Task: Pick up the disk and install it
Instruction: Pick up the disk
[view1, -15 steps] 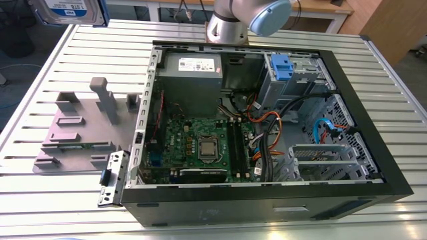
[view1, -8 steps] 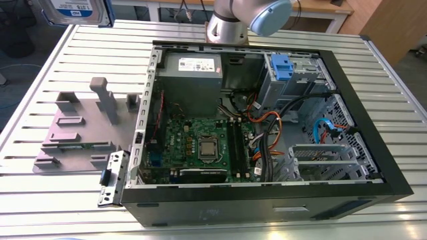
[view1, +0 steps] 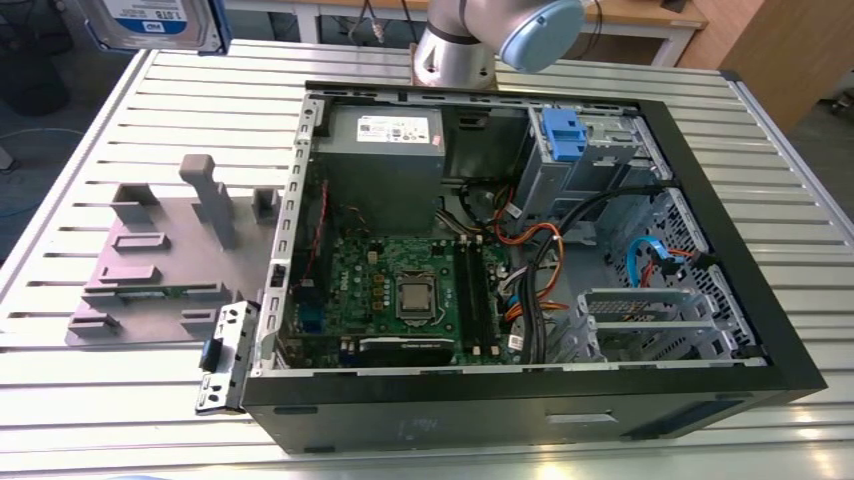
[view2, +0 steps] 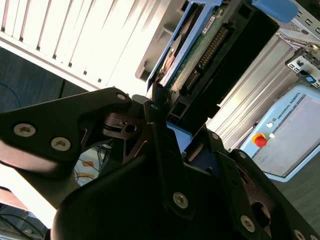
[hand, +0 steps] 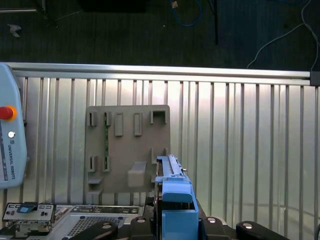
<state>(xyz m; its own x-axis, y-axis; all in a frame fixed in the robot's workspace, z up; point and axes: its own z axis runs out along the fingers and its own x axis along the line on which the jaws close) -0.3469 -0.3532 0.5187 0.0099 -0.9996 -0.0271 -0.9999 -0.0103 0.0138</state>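
Note:
The disk (view1: 154, 22), silver with a blue-and-white label and blue rails, hangs high in the air at the exterior view's far left, over the table's back corner. In the second wrist view my gripper (view2: 162, 112) is shut on the disk (view2: 200, 50), which shows edge-on with its green board and blue rail. In the first wrist view the disk (hand: 174, 192) stands between the black fingers (hand: 102, 229), above the edge of the grey fixture plate (hand: 127, 145). The open computer case (view1: 747, 290) lies to the exterior view's right of the disk.
The case's drive bay with a blue latch (view1: 566, 135) is at its back right, and the grey power-supply box (view1: 384, 135) at its back left. Cables (view1: 534, 250) cross the motherboard (view1: 400, 295). A teach pendant (hand: 10, 142) lies on the slatted metal table (view1: 160, 100).

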